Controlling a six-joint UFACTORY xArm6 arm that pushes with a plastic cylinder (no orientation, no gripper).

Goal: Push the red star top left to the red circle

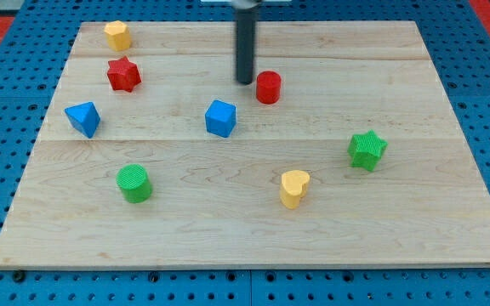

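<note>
The red star [123, 75] lies near the board's top left, below the yellow block. The red circle [268, 87], a short cylinder, stands right of the board's top centre. My tip [244, 82] is just left of the red circle, close to it with a narrow gap, and well to the right of the red star. The rod comes down from the view's top.
A yellow block [117, 35] sits at the top left. A blue block [83, 118] is at the left and another blue block [220, 118] is at the centre. A green cylinder [133, 183], a yellow heart [293, 188] and a green star [367, 150] lie lower. The wooden board [432, 221] sits on blue pegboard.
</note>
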